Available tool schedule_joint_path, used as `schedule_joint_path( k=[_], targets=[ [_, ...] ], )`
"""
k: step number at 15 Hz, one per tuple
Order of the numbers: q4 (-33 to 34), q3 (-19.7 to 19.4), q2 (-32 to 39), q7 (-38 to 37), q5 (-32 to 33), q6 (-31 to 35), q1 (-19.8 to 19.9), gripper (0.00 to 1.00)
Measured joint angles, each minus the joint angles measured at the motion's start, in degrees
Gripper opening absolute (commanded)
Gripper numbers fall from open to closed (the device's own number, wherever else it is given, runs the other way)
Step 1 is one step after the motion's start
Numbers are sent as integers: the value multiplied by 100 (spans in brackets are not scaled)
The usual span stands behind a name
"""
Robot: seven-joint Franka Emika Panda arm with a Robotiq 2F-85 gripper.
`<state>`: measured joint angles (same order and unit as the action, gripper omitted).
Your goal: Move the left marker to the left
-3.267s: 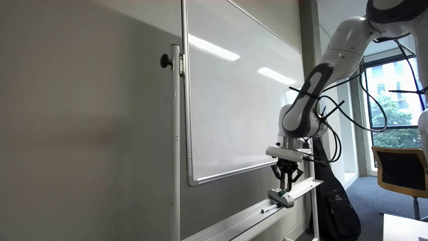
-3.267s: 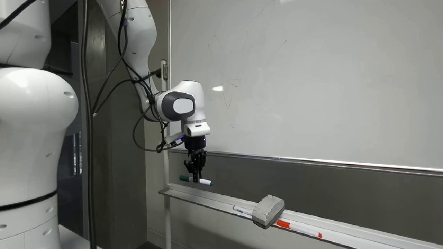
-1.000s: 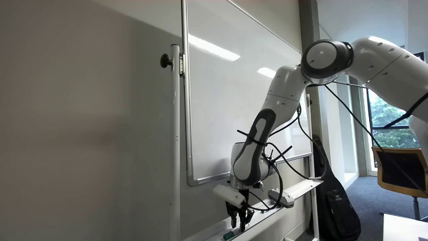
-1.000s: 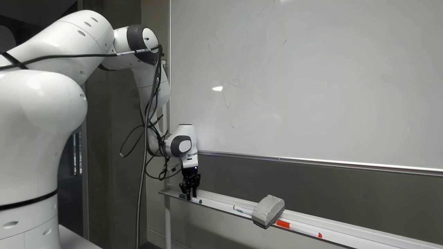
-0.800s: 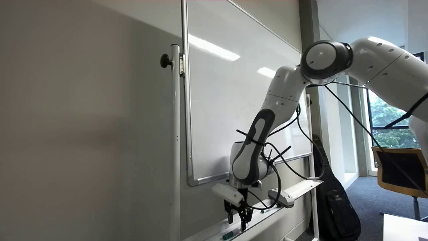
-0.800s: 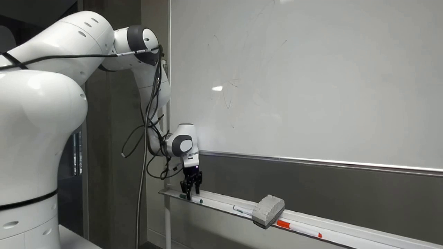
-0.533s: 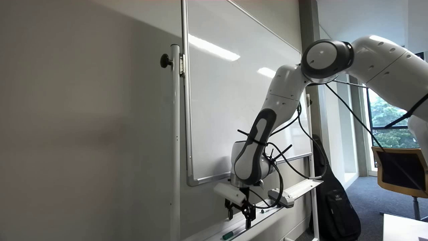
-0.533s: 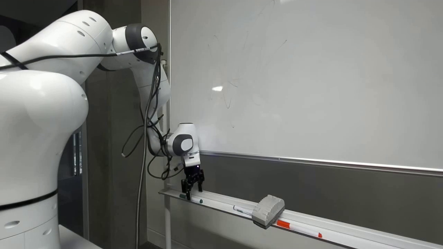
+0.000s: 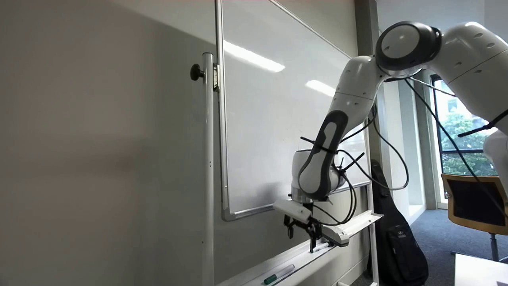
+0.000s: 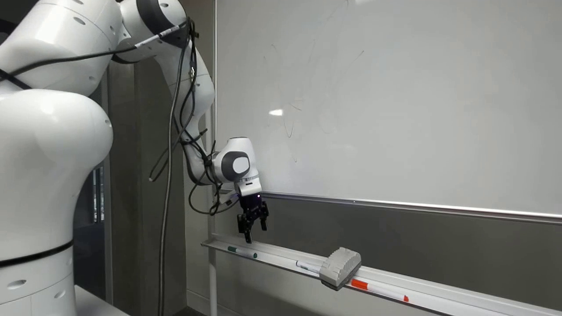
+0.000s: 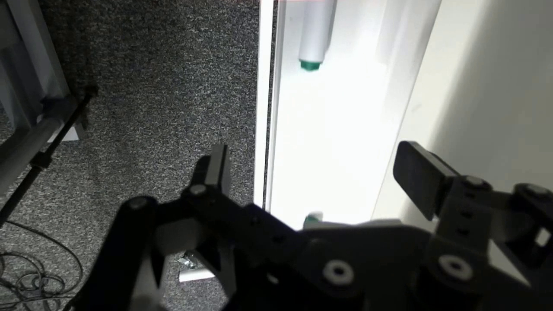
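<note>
A narrow, pale ledge [image 10: 279, 259] runs beneath a glossy whiteboard [image 10: 395, 109] that carries thin dark strokes and patches of reflected light. The green-capped marker [image 10: 243, 252] lies lengthwise along the ledge's front edge, near the end at the upright post [image 10: 212, 281]. Above the ledge hangs the gripper [image 10: 256, 233], apart from that marker, its jaws spread wide.

Farther along, a slim white marker [image 10: 308, 267] runs up to an angular grey eraser [image 10: 340, 267] with a ridged top, whose lower end juts past the front edge; whether the two touch cannot be told.

An orange-capped marker [image 10: 380, 289] beyond the eraser shows in an exterior view only. Likewise, an exterior view alone takes in a tan-framed chair [image 9: 470, 204] with a dark back, a soft black bag [image 9: 401, 250] and a bright window [image 9: 462, 119]. The wrist view brings out the speckled grain of the dark carpet [image 11: 168, 99], with loose black cables [image 11: 39, 272] looped on it.
</note>
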<state>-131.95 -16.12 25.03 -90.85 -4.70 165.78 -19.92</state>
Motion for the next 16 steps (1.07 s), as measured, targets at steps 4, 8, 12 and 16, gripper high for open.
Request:
schedule_joint_path(
  k=[4, 8, 12, 16],
  targets=[
    [-924, -284, -1057, 211, 281, 49, 344, 100],
    [-1642, -372, -1955, 515, 614, -106, 1057, 100],
    [-1913, -177, -2565, 1166, 604, -793, 1873, 100],
    [-1938, 68, -2688, 1379, 575, -966, 2245, 100]
  ],
)
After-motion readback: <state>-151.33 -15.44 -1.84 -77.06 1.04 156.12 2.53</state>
